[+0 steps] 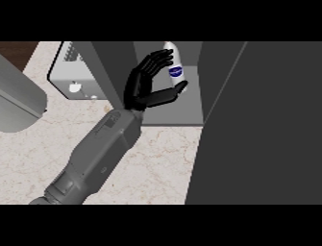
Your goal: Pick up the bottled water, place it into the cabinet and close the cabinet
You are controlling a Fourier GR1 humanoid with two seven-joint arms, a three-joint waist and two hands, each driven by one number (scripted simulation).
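At the far left a large grey rounded form (7,91) fills the upper corner of the head view, cut off by the edge; it looks like part of the robot's left arm, but no left hand shows anywhere. Below and beside it spreads the pale marbled bench (21,158), with a strip of dark brown surface (11,53) beyond its far edge at the top left. Standing on the bench farther back is a light grey box-shaped appliance (75,79) with a dark outline and small white knobs on its front. Just right of that rises the grey side wall of the cabinet (106,67). A single grey forearm (96,158) comes up from the lower edge, slanting toward the upper right, and ends in the black right hand (143,86), which reaches into the cabinet's opening. Its fingers are curved and close together, pointing to the upper right, with the thumb stretched out to the right, so the hand is open and clamped on nothing. The bottled water (173,65), white with a dark blue label, stands upright inside the cabinet on its grey floor, just beside the fingertips and above the thumb; whether they touch it cannot be told. Farther right the dark grey cabinet door (270,125) stands open, filling the right side of the view.
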